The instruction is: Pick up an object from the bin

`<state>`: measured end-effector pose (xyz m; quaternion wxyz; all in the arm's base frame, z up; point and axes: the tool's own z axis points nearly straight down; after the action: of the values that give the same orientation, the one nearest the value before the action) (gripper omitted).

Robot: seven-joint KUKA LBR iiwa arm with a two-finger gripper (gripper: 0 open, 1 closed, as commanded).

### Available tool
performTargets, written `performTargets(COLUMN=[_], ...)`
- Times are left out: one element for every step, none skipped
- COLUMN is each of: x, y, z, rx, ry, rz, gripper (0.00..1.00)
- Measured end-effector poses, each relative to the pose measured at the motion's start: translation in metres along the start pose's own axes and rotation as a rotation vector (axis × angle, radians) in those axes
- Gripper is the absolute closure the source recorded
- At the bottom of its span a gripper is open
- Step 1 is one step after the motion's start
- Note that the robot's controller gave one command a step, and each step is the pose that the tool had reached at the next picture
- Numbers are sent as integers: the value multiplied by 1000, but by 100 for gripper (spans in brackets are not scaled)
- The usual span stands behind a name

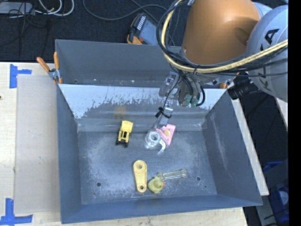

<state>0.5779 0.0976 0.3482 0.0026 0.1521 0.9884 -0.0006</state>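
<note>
Gripper (165,111) hangs under orange wrist cover (216,27), at 1 o'clock of grey metal bin (89,173), low by back wall. Open or closed: cannot tell from this angle. Nearest thing: small pink plastic block (168,133), right at gripper's 6 o'clock, contact unclear. Clear shiny ring-shaped piece (152,139) touches block at its 8 o'clock. Yellow toy truck (124,133) at 11 o'clock of floor, apart. Flat yellow link (139,175) at 6 o'clock. Yellow-green ball (156,185) with clear tube (175,174) just beside link, 5 o'clock.
</note>
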Motion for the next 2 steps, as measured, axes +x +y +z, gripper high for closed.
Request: performTargets(x=[14, 14], y=[0, 0], z=[-13, -13], rx=[-1, 0], ry=[-2, -1], rz=[254, 252], gripper=[0, 100])
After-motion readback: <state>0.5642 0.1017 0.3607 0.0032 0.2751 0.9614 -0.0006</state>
